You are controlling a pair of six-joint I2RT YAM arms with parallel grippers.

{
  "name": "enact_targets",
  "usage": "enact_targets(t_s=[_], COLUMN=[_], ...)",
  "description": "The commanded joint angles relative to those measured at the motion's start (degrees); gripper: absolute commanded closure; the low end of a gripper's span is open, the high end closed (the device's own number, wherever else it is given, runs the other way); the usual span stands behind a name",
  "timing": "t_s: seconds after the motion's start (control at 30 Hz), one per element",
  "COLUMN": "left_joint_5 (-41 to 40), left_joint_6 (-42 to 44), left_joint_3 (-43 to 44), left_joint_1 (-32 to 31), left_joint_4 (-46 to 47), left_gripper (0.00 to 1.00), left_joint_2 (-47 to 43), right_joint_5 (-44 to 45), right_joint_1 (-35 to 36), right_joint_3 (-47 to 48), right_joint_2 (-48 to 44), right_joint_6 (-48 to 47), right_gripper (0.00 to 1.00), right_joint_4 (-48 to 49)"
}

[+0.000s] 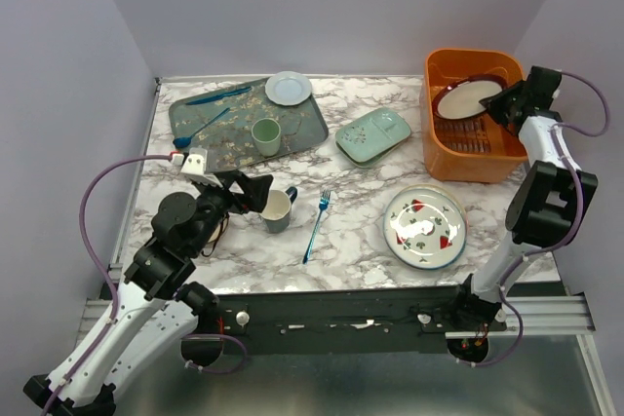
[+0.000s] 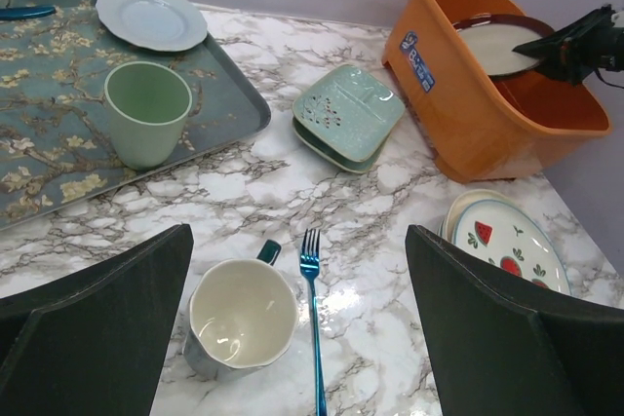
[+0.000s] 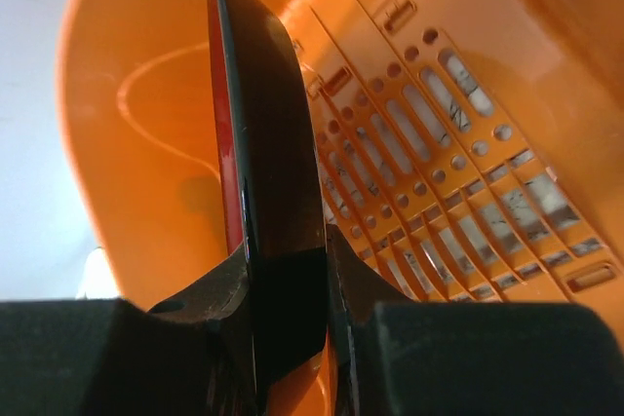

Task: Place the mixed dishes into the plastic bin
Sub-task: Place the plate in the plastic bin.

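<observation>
Right wrist view, right claw (image 3: 285,323) clamping plate (image 3: 268,143) rim, slotted bin (image 3: 458,172) floor

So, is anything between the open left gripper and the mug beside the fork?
Nothing visible does. The left gripper hangs open well above the mug's height; the blue fork lies beside the mug, not between them.

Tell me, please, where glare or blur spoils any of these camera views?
Left wrist: light glares off the glossy marble table beside the blue metal fork. Right wrist: the right gripper is fairly sharp, shut on the dark-rimmed round plate, while the slotted orange plastic bin is blurred. Top external: even light, soft shadows.
</observation>
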Motion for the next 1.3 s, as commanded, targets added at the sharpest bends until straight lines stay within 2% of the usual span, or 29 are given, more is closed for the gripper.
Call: enact_targets(t_s=[0.0,0.23,0.47,0.63,0.7,0.83,0.87,0.97,1.27], left_joint_5=[-0.6,0.3,1.1,1.8,2.2,2.7,2.9,3.5,4.2], left_joint_6=[1.0,1.4,1.6,1.7,1.7,1.7,1.7,1.7,1.4], left_joint_3=[-0.6,-0.6,-0.7,-0.7,-0.7,-0.7,-0.6,-0.6,-0.1], left_joint_1=[0.3,0.3,0.3,0.3,0.3,0.3,0.3,0.3,0.3], left_joint_4=[1.0,1.5,1.7,2.0,2.2,2.3,2.3,2.3,2.2], left_gripper=[0.01,0.01,0.01,0.01,0.01,0.01,0.01,0.01,0.01], left_joint_2=[-0.8,-0.5,-2.0,-2.0,-1.8,-1.5,-1.4,-1.5,-1.9], right_joint_5=[1.5,0.9,1.1,0.8,0.8,0.5,0.5,0.5,2.1], right_joint_1=[1.5,2.6,3.2,3.3,3.3,3.4,3.3,3.4,3.5], right_joint_3=[5.6,9.2,12.2,12.5,12.6,12.8,12.8,13.1,14.6], right_joint_2=[2.7,8.6,13.6,14.8,15.0,15.7,15.8,16.0,15.7], right_joint_6=[5.3,6.7,6.4,5.8,5.4,4.9,4.7,4.0,0.8], right_gripper=[0.99,0.98,0.77,0.65,0.56,0.50,0.44,0.34,0.24], right_joint_4=[7.4,7.1,5.6,5.2,5.2,5.1,5.1,5.0,1.0])
